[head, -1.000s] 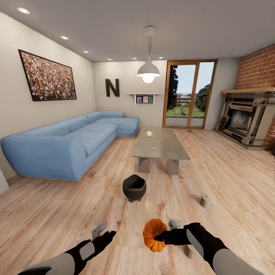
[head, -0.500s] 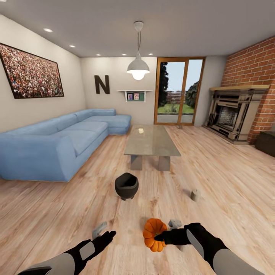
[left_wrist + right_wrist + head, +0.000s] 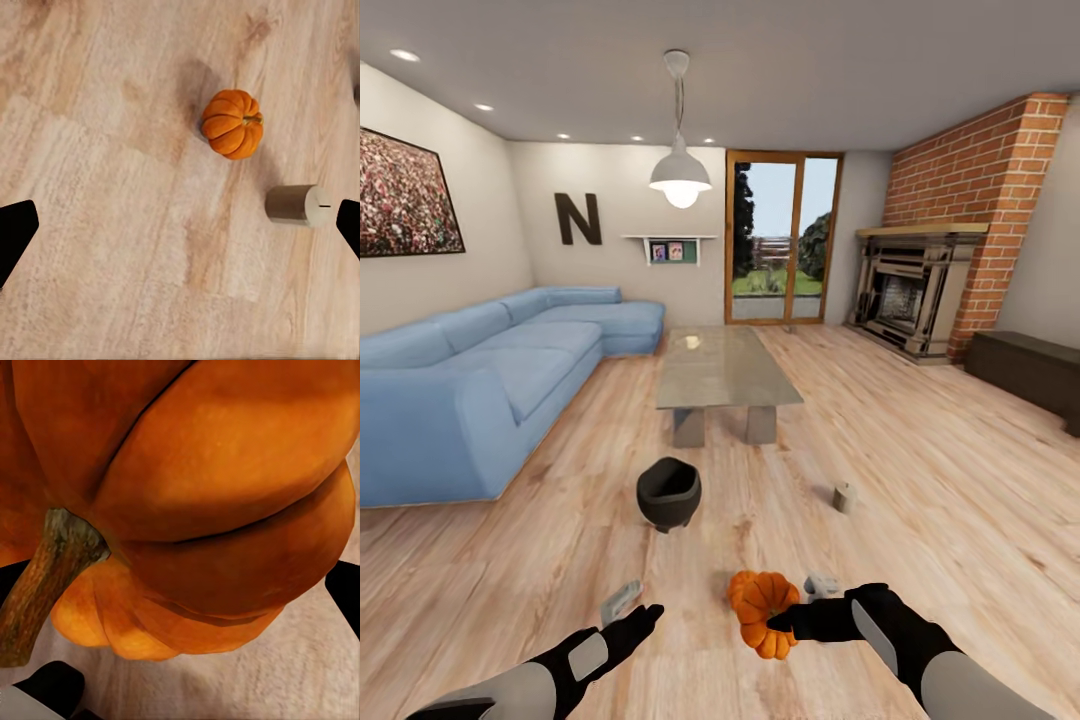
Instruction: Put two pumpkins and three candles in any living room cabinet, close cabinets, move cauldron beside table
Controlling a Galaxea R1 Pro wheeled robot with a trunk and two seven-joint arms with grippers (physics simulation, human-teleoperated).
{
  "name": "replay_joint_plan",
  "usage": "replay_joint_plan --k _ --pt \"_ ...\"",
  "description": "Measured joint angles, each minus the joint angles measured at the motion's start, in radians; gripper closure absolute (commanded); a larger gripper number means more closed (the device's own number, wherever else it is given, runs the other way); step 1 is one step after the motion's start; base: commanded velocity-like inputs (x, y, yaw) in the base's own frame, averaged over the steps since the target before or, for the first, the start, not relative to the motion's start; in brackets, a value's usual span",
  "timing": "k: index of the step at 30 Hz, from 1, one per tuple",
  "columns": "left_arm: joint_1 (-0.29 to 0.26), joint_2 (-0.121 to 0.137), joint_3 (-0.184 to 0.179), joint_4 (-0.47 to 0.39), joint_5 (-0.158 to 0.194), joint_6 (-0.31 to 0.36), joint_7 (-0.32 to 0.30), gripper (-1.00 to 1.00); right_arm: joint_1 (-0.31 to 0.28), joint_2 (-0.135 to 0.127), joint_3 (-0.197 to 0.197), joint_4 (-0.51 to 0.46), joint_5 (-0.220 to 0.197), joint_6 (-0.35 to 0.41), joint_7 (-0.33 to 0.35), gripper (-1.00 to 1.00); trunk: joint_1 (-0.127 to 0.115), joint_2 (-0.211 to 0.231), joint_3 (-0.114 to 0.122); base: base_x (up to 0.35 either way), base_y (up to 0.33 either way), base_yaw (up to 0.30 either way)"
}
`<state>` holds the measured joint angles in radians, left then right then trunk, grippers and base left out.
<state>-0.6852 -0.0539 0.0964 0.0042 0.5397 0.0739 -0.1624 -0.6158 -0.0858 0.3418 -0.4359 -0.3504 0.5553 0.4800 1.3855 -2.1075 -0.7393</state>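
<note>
A: Where's the pumpkin [image 3: 762,612]?
B: Clamped in the right pincer [image 3: 784,618], held above the floor [image 3: 920,470] low in the head view. In the right wrist view its ribs and stem [image 3: 45,577] sit right up against the lens.

A: And the left pincer [image 3: 628,608]?
B: Spread wide, holding nothing. In its wrist view the dark fingertips [image 3: 15,234] flank a second pumpkin [image 3: 233,124] lying on the planks, a candle [image 3: 297,205] standing upright just beside it.

A: What else does the head view give?
B: The cauldron [image 3: 668,492] on the floor, near the end of the glass bench [image 3: 722,368]. Another candle [image 3: 844,496] stands off to its right. The cabinet [image 3: 1028,370] runs along the right wall, past the fireplace [image 3: 906,290]; the sofa [image 3: 470,380] is left.
</note>
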Motion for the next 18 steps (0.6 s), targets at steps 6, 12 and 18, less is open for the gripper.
replay_joint_plan --k 6,12,18 --pt "0.0 0.0 0.0 0.0 0.0 0.0 -0.001 -1.0 0.0 0.0 0.0 0.0 -0.001 0.0 -0.002 1.0 0.0 0.0 0.0 0.002 0.29 -0.297" --pt "0.0 0.0 0.0 0.0 0.0 0.0 -0.001 -1.0 0.0 0.0 0.0 0.0 0.0 0.0 -0.004 1.0 0.0 0.0 0.0 0.0 0.289 -0.297" --pt "0.0 0.0 0.0 0.0 0.0 0.0 -0.003 -1.0 0.0 0.0 0.0 0.0 -0.001 0.0 -0.005 1.0 0.0 0.0 0.0 0.0 0.11 -0.297"
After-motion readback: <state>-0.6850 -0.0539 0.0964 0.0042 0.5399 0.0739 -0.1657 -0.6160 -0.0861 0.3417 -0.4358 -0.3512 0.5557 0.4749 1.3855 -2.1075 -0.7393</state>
